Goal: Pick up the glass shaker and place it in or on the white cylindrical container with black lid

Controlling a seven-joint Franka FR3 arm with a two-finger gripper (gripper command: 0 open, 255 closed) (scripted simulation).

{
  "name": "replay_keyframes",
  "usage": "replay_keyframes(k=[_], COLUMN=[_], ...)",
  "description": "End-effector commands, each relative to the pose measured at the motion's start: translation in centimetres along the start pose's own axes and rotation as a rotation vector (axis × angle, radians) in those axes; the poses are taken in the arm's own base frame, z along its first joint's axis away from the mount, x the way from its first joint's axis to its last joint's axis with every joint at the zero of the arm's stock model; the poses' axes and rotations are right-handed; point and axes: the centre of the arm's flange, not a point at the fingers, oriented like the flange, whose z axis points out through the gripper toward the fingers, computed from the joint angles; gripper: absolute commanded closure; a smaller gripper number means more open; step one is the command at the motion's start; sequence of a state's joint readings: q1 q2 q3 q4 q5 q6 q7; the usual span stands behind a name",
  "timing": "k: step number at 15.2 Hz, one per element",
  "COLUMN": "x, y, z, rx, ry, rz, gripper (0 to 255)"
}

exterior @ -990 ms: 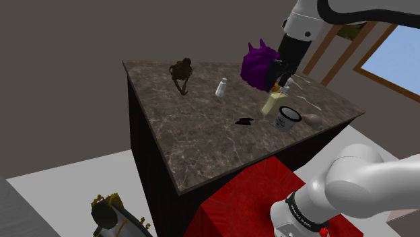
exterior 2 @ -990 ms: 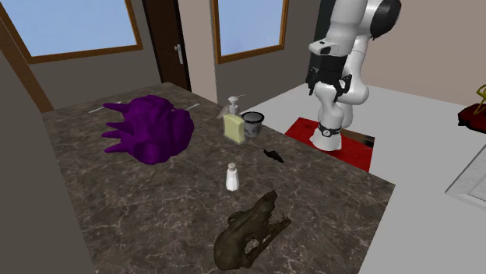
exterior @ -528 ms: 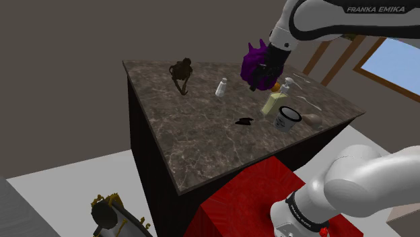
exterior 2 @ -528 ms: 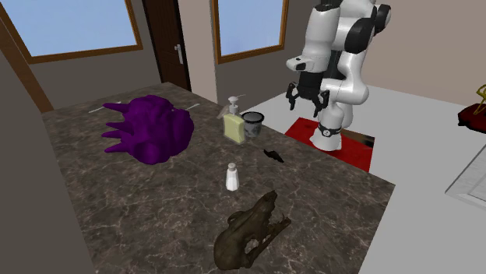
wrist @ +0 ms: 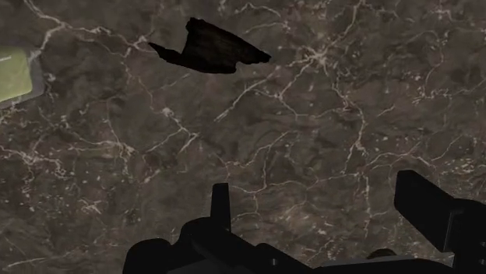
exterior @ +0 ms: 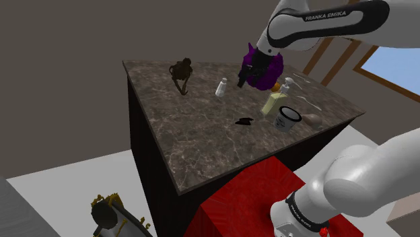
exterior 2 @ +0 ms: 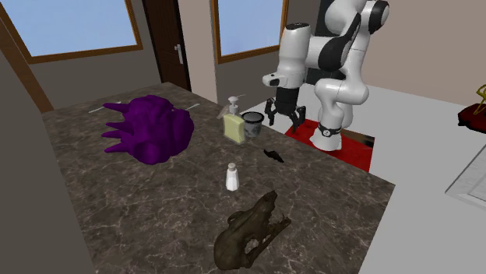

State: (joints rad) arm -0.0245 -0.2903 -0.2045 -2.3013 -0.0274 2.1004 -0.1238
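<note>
The shaker (exterior: 221,87) (exterior 2: 232,177) is a small pale bottle with a light cap. It stands upright near the middle of the dark marble counter (exterior: 195,134). The white cylindrical container with a black lid (exterior: 287,118) (exterior 2: 252,124) stands near the counter's edge on the stand's side, beside a yellowish soap dispenser (exterior: 276,101) (exterior 2: 233,124). My gripper (exterior: 252,81) (exterior 2: 283,117) (wrist: 323,210) hangs open and empty above the counter. It is between the shaker and the container, and touches neither. In the wrist view, bare marble lies between its fingers.
A small flat black object (exterior: 243,121) (exterior 2: 272,154) (wrist: 210,48) lies on the marble ahead of the gripper. A purple spiky mass (exterior: 259,64) (exterior 2: 148,128) sits behind the dispenser. A brown skull (exterior: 182,71) (exterior 2: 249,233) rests at the counter's far end. The red stand (exterior: 242,202) is beside the counter.
The arm has swung out from above the stand over the counter, carrying the gripper lower and toward the shaker. The fingers stay apart. Nothing on the counter has moved.
</note>
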Motion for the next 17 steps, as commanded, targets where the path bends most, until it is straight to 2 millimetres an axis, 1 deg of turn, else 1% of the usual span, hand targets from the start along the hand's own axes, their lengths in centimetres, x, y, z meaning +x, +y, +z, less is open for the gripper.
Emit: replay_keyframes(k=[1, 15, 17], x=[1.6, 14.1, 14.6], y=[1.4, 9.9, 10.2], z=[1.6, 10.4, 11.2], rx=[0.010, 0.089, 0.091], ry=[0.022, 0.156, 0.161], rz=[0.006, 0.051, 0.052], gripper=[0, 0, 0])
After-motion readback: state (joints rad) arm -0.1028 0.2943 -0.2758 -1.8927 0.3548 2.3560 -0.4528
